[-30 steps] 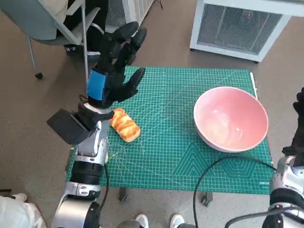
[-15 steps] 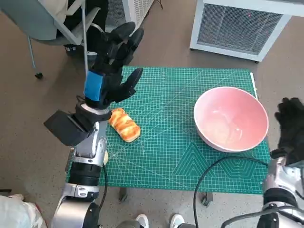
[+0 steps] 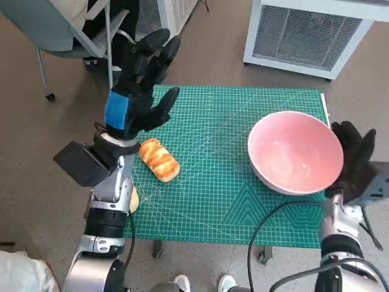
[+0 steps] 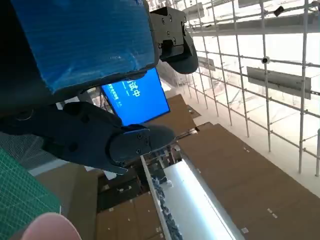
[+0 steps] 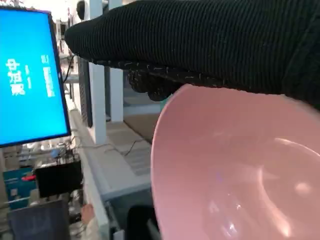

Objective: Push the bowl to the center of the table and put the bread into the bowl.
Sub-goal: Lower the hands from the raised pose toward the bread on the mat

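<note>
A pink bowl [image 3: 295,152] stands at the right end of the green cutting mat [image 3: 213,182]; it fills the right wrist view as the bowl [image 5: 240,175]. My right hand [image 3: 354,155] in its black glove is against the bowl's right rim, fingers spread, holding nothing; the glove [image 5: 210,40] shows as a dark band. The bread [image 3: 159,160], a golden roll, lies on the mat's left part. My left hand [image 3: 137,91] is raised above the mat's far left corner, fingers apart and empty; its blue-taped back [image 4: 80,40] shows at the top left of the left wrist view.
A white grilled unit [image 3: 310,33] stands on the floor beyond the table. A grey chair [image 3: 73,30] is at the far left. A black cable [image 3: 273,213] arcs over the mat's near right corner. A blue screen [image 5: 30,75] shows in the right wrist view.
My right hand has come down from the table's right edge and moved in to the bowl's right rim. My left hand shifted slightly. The bowl and bread have not moved.
</note>
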Controlling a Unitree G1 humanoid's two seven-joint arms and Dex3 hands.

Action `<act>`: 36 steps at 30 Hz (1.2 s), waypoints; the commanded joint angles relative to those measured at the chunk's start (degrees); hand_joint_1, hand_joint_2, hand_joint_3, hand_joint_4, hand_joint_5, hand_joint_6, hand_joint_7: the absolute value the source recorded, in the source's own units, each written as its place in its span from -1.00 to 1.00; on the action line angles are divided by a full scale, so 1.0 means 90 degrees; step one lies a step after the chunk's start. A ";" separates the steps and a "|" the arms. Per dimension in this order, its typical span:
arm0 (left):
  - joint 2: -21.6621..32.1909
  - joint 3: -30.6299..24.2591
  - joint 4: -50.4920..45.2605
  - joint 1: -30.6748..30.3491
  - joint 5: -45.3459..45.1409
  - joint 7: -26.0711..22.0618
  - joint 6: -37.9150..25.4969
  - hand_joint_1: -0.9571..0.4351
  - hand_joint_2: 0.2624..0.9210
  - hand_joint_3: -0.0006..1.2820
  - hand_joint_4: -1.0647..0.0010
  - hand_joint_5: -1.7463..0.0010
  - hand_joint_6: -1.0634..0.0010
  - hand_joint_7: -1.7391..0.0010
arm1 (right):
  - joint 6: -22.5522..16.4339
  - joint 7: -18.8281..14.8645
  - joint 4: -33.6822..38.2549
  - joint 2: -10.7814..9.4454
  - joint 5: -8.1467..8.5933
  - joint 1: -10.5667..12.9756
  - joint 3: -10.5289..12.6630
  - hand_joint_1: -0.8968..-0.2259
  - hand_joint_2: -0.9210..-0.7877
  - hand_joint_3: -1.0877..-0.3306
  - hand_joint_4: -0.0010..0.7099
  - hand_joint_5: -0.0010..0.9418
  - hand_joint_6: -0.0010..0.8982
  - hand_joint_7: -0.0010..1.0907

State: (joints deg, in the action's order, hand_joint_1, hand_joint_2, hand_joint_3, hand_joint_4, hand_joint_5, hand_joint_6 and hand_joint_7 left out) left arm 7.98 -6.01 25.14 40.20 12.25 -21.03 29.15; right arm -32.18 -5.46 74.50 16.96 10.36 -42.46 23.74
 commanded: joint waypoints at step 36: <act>0.0315 -0.0193 -0.0815 -0.0538 -0.0017 0.0264 -0.0335 -0.11 1.00 -0.21 0.49 0.95 1.00 0.06 | 0.0786 0.0060 0.0204 -0.1090 -0.0173 -0.0981 -0.0119 0.14 -1.00 -0.23 -0.28 -0.99 -0.52 -0.55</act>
State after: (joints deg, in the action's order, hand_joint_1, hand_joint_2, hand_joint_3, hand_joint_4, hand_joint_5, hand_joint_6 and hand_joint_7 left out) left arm 10.29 -7.26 18.94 36.42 11.99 -19.01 26.85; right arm -26.98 -5.70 75.12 8.21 9.00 -51.20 22.79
